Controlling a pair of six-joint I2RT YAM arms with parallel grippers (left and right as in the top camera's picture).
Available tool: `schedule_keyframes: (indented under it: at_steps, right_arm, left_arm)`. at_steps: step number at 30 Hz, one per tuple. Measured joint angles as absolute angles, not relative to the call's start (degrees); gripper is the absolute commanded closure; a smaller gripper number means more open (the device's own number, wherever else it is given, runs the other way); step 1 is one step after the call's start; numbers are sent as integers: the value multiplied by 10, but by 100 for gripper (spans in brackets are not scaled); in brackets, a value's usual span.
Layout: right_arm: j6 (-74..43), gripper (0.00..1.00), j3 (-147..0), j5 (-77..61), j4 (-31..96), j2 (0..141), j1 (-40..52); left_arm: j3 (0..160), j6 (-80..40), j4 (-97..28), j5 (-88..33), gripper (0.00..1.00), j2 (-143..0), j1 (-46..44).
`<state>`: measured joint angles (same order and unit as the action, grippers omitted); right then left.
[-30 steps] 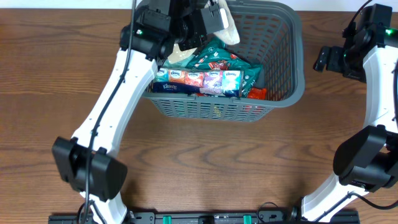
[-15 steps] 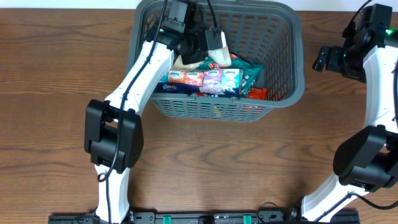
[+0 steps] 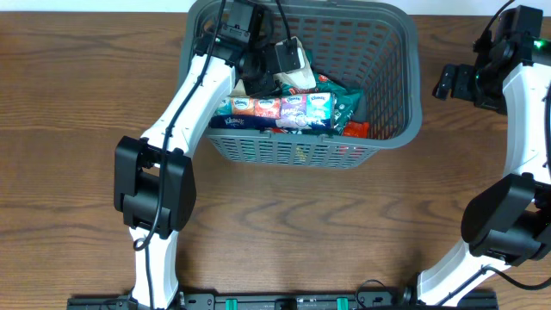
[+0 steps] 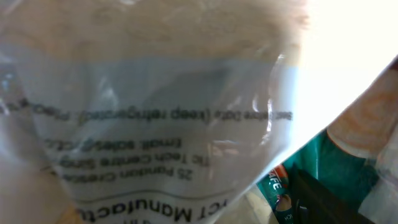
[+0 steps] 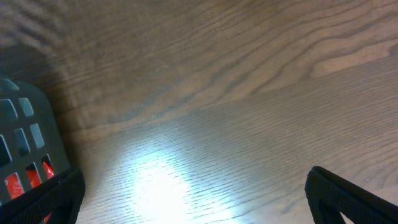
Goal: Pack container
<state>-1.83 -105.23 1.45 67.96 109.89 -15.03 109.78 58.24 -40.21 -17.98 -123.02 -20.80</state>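
The container point(image 3: 392, 129), a dark grey lattice basket, stands at the top centre of the table. It holds a row of tissue packs point(image 3: 277, 107), green packets point(image 3: 343, 101) and a red item point(image 3: 356, 129). My left gripper point(image 3: 288, 58) is down inside it, right over a clear plastic bag point(image 3: 299, 79) with a printed label. That bag point(image 4: 161, 112) fills the left wrist view. One dark finger point(image 4: 323, 199) stands far out at the lower right, and the other is hidden by the bag. My right gripper point(image 3: 448, 82) hangs open over bare wood, to the right of the basket.
The wood-grain table point(image 3: 284, 224) stretches in front of the basket. A corner of the basket wall point(image 5: 25, 124) shows at the left of the right wrist view, with red showing through its slots. The right gripper point(image 5: 196, 205) has only table under it.
The left arm has swung deeper into the basket and lowered the clear bag onto the packets. Its jaws have spread apart. The right arm has not moved.
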Motion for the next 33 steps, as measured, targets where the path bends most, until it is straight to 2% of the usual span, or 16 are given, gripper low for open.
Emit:
schedule_keyframes:
  at_steps: [1, 2, 13, 18, 22, 28, 31, 33]
  right_arm:
    - [-17, 1, -1052, 15, 681, 1099, -150]
    - [-14, 1, -1052, 14, 682, 1099, -150]
    - [-5, 1, -1052, 13, 658, 1099, -150]
    - [-5, 1, -1053, 13, 589, 1099, -150]
    - [-4, 1, -1056, 6, 510, 1099, -150]
    - [-4, 4, -1137, -12, 504, 1100, -150]
    - [-1, 11, -1223, -16, 547, 1100, -147]
    - [3, 5, -1264, -17, 575, 1096, -144]
  left_arm:
    - [1098, 570, -402, -180, 7, -1230, -208]
    - [1098, 557, -402, -178, 1, -1230, -208]
    - [1098, 497, -426, -177, 1, -1145, -207]
    - [1098, 489, -426, -165, 1, -1060, -207]
    - [1098, 428, -426, -104, 1, -996, -196]
    - [1098, 261, -427, -18, 1, -951, -93]
    - [1098, 163, -435, -4, 1, -947, -26]
    - [1098, 103, -456, -10, 1, -947, 21]
